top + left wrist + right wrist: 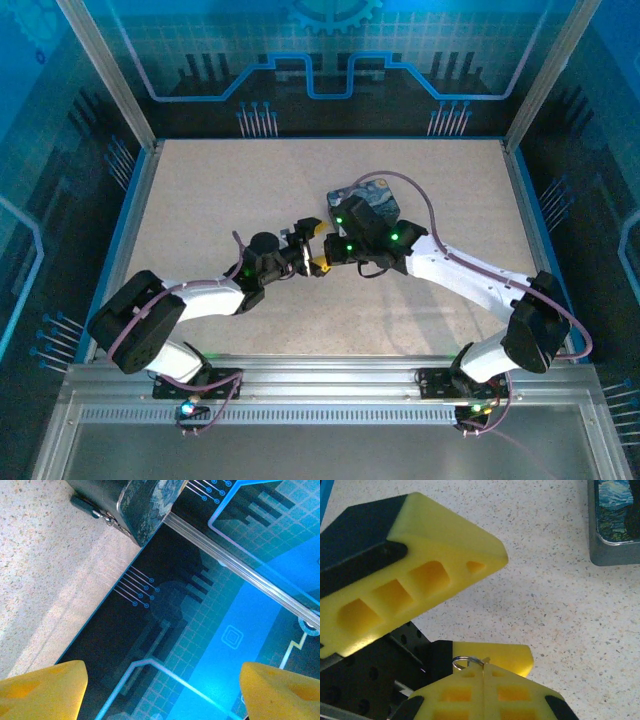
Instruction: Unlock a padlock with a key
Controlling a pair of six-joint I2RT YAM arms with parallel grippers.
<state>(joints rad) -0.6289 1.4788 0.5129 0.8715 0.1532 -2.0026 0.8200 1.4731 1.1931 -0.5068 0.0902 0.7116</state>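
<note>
The key point(468, 661) is sitting pinched in the right hand point(484, 672), whose yellow fingers are pressing flat together on it (only a thin metal ring is poking out above the seam, the rest being hidden). The left hand point(165, 692) is facing it over the middle of the desk point(220, 190). Its two yellow fingers point(420, 565) are standing wide apart and holding nothing. One of them is hanging above the ring and the other is lying just behind it, close to the right hand's tips.

The padlock point(81, 503) is lying on the desk, touched by neither hand. Its small dark body is resting against the side wall of the painted tin point(375, 193), next to a bit of bright metal there; whether it is hooked to the tin I cannot tell. The tin is sitting flat on the desk just beyond the two hands.
</note>
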